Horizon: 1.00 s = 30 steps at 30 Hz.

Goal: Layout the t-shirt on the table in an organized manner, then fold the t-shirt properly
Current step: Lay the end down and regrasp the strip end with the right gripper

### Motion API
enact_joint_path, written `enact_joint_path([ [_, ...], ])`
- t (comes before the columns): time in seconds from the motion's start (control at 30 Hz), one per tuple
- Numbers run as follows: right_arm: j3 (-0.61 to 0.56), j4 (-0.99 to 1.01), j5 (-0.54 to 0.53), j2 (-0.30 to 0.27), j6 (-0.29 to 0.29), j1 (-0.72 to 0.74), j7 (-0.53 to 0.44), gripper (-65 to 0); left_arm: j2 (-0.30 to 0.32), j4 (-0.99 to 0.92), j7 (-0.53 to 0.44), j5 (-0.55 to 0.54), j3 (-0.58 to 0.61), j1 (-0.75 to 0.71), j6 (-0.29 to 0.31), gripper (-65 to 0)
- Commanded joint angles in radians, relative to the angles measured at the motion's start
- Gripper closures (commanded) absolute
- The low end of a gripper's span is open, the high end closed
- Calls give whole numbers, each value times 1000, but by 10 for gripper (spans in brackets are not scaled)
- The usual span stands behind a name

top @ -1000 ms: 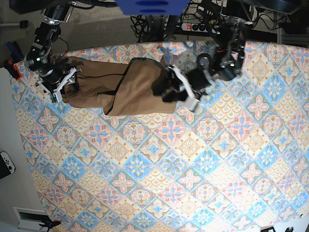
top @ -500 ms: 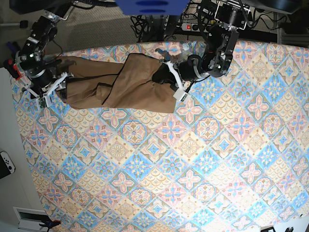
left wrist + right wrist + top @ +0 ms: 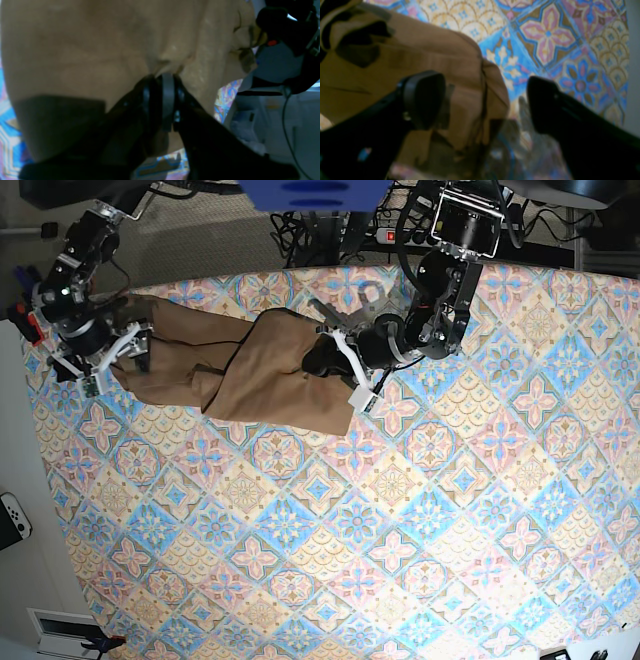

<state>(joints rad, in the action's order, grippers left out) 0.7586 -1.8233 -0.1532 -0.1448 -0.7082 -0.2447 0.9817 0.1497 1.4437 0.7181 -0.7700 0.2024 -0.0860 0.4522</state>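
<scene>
Right fingers (image 3: 483,100) have spread off the t-shirt (image 3: 250,370); left fingers (image 3: 163,87) pinch it.

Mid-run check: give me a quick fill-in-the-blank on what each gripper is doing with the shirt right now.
1. The left gripper is pinched ____ on the shirt.
2. The right gripper has its jaws ____.
3. The right gripper holds ____.
4. The shirt lies bunched near the table's ____ edge in the base view.

Missing words: shut; open; nothing; top

Blurry t-shirt (image 3: 425,65) between spread fingers (image 3: 425,97)
</scene>
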Motion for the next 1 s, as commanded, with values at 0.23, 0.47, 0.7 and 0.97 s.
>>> enact_joint_path([
  [0.23, 362, 69, 4, 4, 10, 166, 173, -591, -2, 6, -10, -16, -1, 4, 12, -63],
  [0.47, 381, 199, 4, 4, 10, 190, 289, -568, -2, 6, -10, -16, -1, 7, 12, -63],
  [0.7, 350, 211, 2, 7, 10, 190, 314, -568, -2, 6, -10, -16, -1, 7, 12, -63],
  [0.97, 344, 205, -122, 7, 10, 207, 415, -567, -2, 6, -10, -16, -2, 7, 12, -63],
])
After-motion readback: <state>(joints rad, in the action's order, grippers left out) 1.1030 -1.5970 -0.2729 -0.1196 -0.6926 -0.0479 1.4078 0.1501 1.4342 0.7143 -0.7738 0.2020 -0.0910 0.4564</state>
